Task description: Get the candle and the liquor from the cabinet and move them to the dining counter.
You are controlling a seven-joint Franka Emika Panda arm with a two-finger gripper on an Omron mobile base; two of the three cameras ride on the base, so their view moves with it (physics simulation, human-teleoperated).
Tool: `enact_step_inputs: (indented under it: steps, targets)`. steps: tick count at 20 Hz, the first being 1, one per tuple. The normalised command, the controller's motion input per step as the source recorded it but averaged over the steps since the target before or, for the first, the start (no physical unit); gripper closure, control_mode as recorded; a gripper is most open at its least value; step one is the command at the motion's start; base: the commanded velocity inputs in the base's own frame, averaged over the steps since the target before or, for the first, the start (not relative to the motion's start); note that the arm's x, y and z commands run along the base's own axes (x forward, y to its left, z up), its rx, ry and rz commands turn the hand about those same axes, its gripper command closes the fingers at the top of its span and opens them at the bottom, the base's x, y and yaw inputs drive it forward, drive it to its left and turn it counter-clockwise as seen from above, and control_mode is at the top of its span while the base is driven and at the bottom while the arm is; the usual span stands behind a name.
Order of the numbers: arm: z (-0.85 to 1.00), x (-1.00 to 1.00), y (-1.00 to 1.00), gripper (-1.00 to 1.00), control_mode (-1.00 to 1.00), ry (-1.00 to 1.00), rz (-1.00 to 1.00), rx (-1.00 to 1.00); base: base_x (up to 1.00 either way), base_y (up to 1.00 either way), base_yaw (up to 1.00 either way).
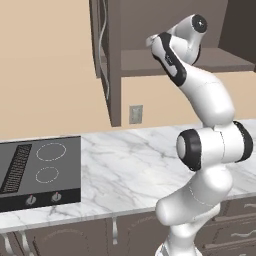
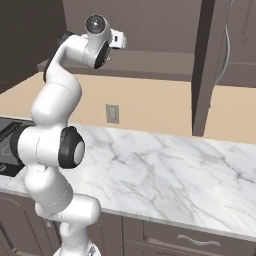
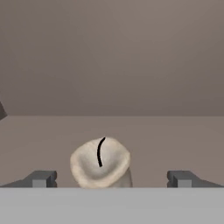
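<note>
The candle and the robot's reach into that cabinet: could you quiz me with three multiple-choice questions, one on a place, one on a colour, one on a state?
1. Where does the candle stand?
A. on the cooktop
B. on the cabinet shelf, between the fingertips
C. on the marble counter

2. What colour is the candle's wick?
A. black
B. red
C. white

3. How is the gripper set?
A. shut on the candle
B. shut on nothing
C. open, jaws wide on either side of the candle

Answers:
1. B: the hand view shows it on the brown shelf floor, with the back wall behind it.
2. A: a thin black curved line rises from the candle's pale hollow top.
3. C: both fingertips stand well clear of the candle, with shelf showing in the gaps.
</note>
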Motion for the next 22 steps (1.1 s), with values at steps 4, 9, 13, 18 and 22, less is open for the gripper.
enact_step_inputs:
  steps: [4, 9, 13, 18, 22]
  targets:
    - [-0.01, 0.14, 0.00, -1.00, -1.00, 0.00, 0.00, 0.00, 0.00, 0.00, 0.00]
    - [-0.04, 0.03, 0.01, 1.00, -1.00, 0.00, 0.00, 0.00, 0.00, 0.00, 0.00]
    - [-0.10, -0.04, 0.00, 1.00, -1.00, 0.00, 0.01, 0.00, 0.00, 0.00, 0.00]
    - [-0.13, -0.14, -0.01, 1.00, -1.00, 0.00, 0.05, 0.01, 0.00, 0.00, 0.00]
    - [0.00, -0.64, -0.06, 1.00, -1.00, -0.07, 0.17, 0.06, 0.00, 0.00, 0.00]
